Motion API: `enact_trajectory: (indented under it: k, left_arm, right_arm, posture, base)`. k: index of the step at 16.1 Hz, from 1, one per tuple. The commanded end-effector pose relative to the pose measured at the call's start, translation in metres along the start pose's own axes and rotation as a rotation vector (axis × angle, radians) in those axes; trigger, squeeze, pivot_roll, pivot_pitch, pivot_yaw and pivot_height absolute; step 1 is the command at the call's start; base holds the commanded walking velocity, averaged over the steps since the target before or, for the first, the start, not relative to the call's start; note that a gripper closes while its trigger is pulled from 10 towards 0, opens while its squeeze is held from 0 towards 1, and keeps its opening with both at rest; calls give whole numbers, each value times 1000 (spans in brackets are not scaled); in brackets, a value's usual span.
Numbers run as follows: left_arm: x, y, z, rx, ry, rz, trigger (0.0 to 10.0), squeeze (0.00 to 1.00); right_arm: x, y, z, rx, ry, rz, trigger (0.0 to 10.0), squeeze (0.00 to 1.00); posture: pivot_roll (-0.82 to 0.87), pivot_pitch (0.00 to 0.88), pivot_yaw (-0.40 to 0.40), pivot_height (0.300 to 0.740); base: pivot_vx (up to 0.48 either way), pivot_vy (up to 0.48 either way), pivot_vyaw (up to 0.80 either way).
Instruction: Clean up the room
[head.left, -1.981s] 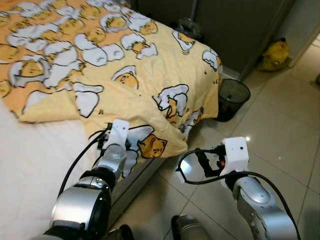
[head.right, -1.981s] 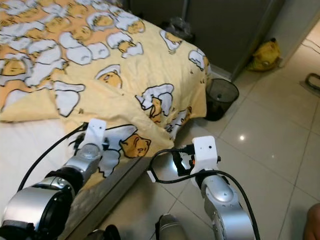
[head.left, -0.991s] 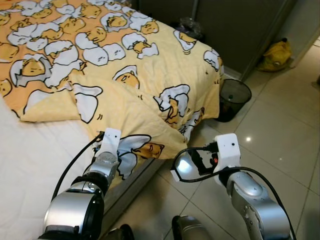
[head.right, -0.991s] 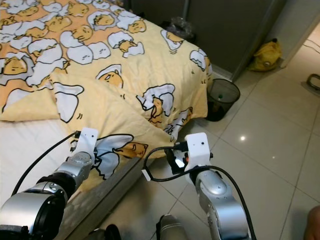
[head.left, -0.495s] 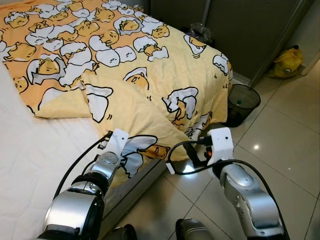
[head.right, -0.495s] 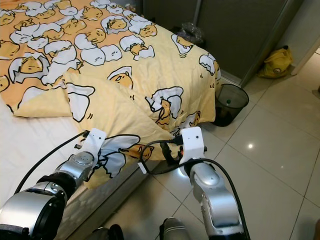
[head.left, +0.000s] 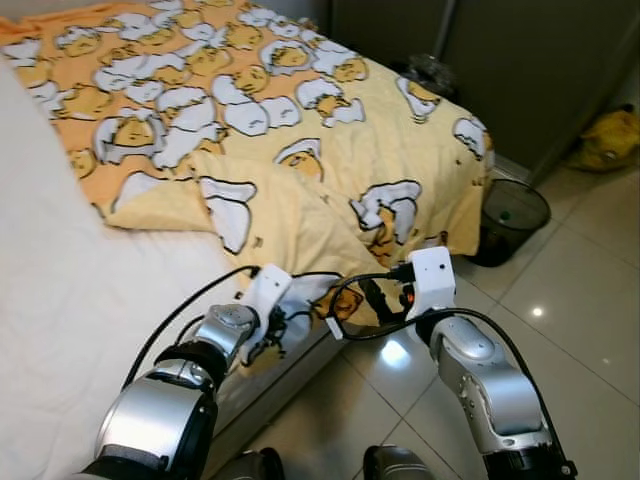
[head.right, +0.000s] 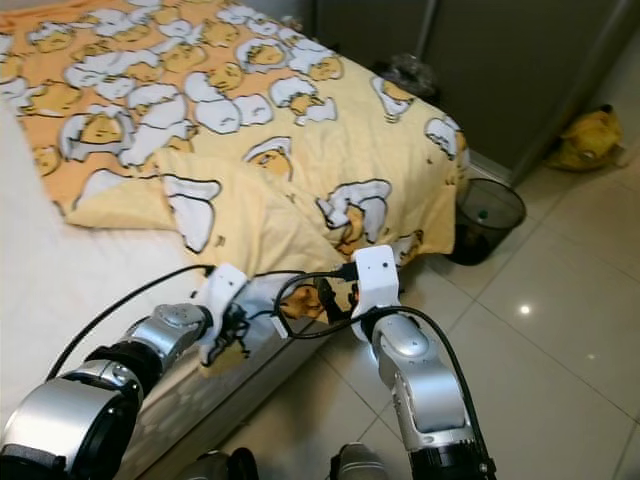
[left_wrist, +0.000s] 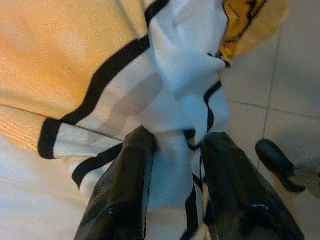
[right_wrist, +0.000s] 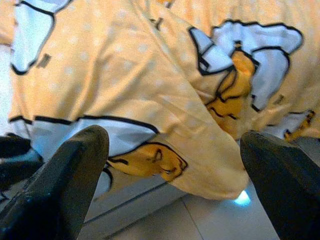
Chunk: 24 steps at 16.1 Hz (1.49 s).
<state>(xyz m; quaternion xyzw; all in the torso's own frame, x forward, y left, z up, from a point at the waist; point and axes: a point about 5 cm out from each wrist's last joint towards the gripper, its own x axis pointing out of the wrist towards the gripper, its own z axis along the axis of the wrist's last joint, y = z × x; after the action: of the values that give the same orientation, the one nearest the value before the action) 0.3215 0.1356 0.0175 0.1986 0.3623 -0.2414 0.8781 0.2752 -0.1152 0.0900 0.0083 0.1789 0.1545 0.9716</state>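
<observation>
Left wrist view shows the left gripper (left_wrist: 172, 187) with its two black fingers (left_wrist: 122, 195) pinched on a fold of the yellow blanket (left_wrist: 70, 55), so the cloth is squeezed between them. The blanket (head.left: 300, 130) has a cartoon egg print and is spread over the far and right part of the bed, with its near corner hanging off the bed edge toward the floor. On the left, the bare white sheet (head.left: 70, 300) of the bed shows. The left gripper (head.left: 285, 318) holds the blanket at that near corner, right at the bed edge. The right gripper (head.left: 365, 300) is just beside it, on the right, close to the same hanging corner. In the right wrist view, its two fingers (right_wrist: 65, 175) are spread wide apart with the blanket corner in front of them, and they hold nothing. A black wire trash can (head.left: 512, 218) stands on the shiny tile floor (head.left: 570, 330) at the right, near the far corner of the bed. A yellow bag (head.left: 608, 140) lies farther off by the dark wall.
</observation>
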Motion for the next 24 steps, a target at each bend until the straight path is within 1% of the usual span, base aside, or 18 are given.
enact_trajectory:
  k: [1,2,5,7,9,11,12,13,14,15,16,17,18,19,20,21,22,24]
  left_arm:
    - [0,-1,5,71,-2,-36,10000,0]
    - [-1,-2,4,108,3,-63,10000,0]
    - [-4,2,2,135,-30,-107,10000,0]
    - [-8,8,15,75,-156,-103,10000,0]
    - [-12,17,24,57,-236,-68,10000,0]
    - [-13,22,29,-13,-271,-17,10000,0]
    - [-13,24,30,-25,-269,12,10000,0]
    - [-13,31,26,-68,-232,115,10000,0]
    - [-14,38,23,-152,-212,216,10000,169]
    - [-14,42,24,-244,-217,285,10000,1000]
    - [-14,41,24,-263,-215,287,10000,1000]
    - [-13,41,22,-286,-187,314,10000,1000]
    - [-14,44,17,-293,-124,358,10000,1000]
    - [-14,45,15,-308,-116,356,10000,1000]
    - [-14,43,13,-340,-107,315,10000,1000]
    - [-13,42,10,-342,-91,294,10000,1000]
    - [-13,42,7,-372,-85,285,10000,1000]
    - [-12,39,4,-383,-76,269,10000,1000]
  right_arm:
    - [2,0,1,1,-6,9,10000,0]
    - [3,1,0,-2,-5,13,10000,0]
    - [9,3,0,-8,-9,33,10000,0]
    - [12,5,1,-11,-13,44,10000,0]
    - [14,4,1,-14,-12,49,10000,0]
    - [15,4,1,-18,-13,51,10000,0]
    - [16,3,1,-19,-13,52,10000,0]
    - [18,3,1,-20,-15,51,10000,0]
    - [18,3,2,-22,-17,52,10000,0]
    - [18,4,1,-24,-20,54,10000,0]
    - [18,4,1,-25,-20,55,10000,0]
    - [18,5,1,-26,-21,56,10000,0]
    - [16,4,1,-28,-23,55,10000,0]
    - [15,4,1,-31,-21,54,10000,0]
    - [12,4,-6,-72,23,100,10000,0]
    - [8,6,-21,-120,119,169,10000,0]
    - [4,7,-33,-130,188,205,10000,0]
    - [-1,4,-48,-91,270,210,10000,0]
  posture:
    - [-315,42,47,740]
    - [-311,38,49,740]
    - [-290,19,53,740]
    - [-280,14,51,740]
    - [-268,3,48,740]
    - [-268,0,48,740]
    - [-271,0,50,740]
    - [-273,0,48,740]
    - [-279,0,48,740]
    - [-281,0,48,740]
    - [-288,0,52,740]
    - [-295,0,57,740]
    - [-304,3,66,740]
    - [-305,5,70,740]
    - [-303,8,72,740]
    - [-303,8,72,740]
    - [-283,19,71,740]
    - [-268,22,62,740]
  base:
    - [0,0,0]
    - [0,0,0]
    - [0,0,0]
    - [0,0,0]
    - [0,0,0]
    - [0,0,0]
    - [0,0,0]
    - [0,0,0]
    - [0,0,0]
    - [0,0,0]
    - [0,0,0]
    - [0,0,0]
    - [0,0,0]
    - [0,0,0]
    - [0,0,0]
    - [0,0,0]
    - [0,0,0]
    - [0,0,0]
